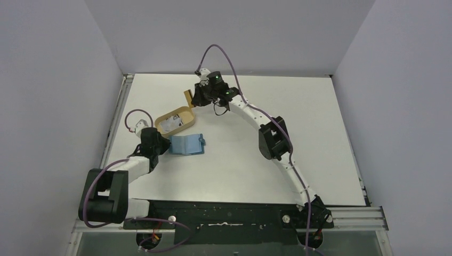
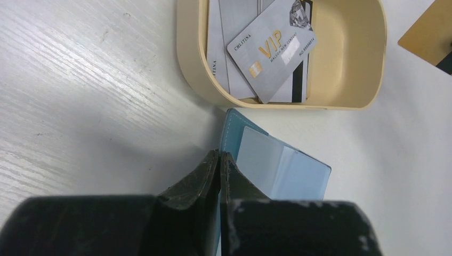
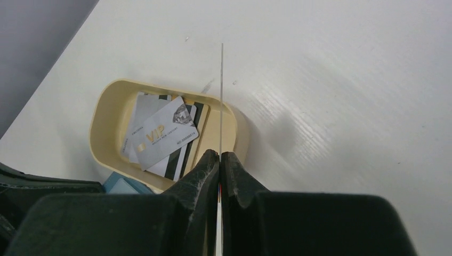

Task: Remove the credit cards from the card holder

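top external view: small teal-blue folding card holder lies open on the white desk, just beside the near side of an oval tan plastic tray.
left gripper: pressed together on the card holder's left edge; the left wrist view shows its black fingers pinching the teal cover next to the pale blue pockets.
right gripper: pinching a thin yellowish-brown card, held on edge near the tray's far end; it appears as a fine line in the right wrist view.
credit cards: several whitish-grey ones with dark stripes lie stacked inside the tray, a silver one lettered "vip" on top.
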Controlling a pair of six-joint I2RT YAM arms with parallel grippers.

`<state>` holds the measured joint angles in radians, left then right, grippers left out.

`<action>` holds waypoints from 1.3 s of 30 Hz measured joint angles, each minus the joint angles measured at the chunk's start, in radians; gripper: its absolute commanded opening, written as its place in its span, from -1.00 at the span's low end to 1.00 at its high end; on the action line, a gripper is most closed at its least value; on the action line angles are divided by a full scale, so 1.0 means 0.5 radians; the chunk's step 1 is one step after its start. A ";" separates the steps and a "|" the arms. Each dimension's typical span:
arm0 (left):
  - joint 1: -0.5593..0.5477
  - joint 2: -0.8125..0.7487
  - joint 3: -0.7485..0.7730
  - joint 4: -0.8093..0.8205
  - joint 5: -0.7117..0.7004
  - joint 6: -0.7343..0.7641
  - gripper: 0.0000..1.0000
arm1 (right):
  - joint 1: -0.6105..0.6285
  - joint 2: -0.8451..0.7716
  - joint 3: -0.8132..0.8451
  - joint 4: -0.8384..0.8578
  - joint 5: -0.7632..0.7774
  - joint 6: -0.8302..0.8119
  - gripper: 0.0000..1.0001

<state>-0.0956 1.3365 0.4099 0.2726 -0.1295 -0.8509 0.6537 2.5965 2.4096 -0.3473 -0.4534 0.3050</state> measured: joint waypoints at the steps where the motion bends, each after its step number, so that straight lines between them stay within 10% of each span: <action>1: 0.001 -0.002 0.000 -0.002 0.004 0.000 -1.00 | 0.001 0.001 0.002 -0.006 -0.018 0.008 -1.00; 23: 0.012 -0.073 0.000 -0.069 0.023 0.006 -1.00 | 0.130 0.153 0.084 -0.256 -0.088 -0.018 -0.70; 31: 0.012 -0.105 0.000 -0.099 0.026 0.008 -1.00 | 0.124 0.114 0.042 -0.203 -0.018 -0.053 0.25; 39: 0.013 -0.141 -0.001 -0.121 0.039 0.014 -1.00 | 0.041 -0.268 -0.207 -0.183 0.270 -0.163 0.44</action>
<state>-0.0891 1.2659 0.4095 0.2123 -0.1101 -0.8440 0.6743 2.4626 2.3062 -0.4389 -0.3183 0.2237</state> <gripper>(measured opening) 0.007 0.709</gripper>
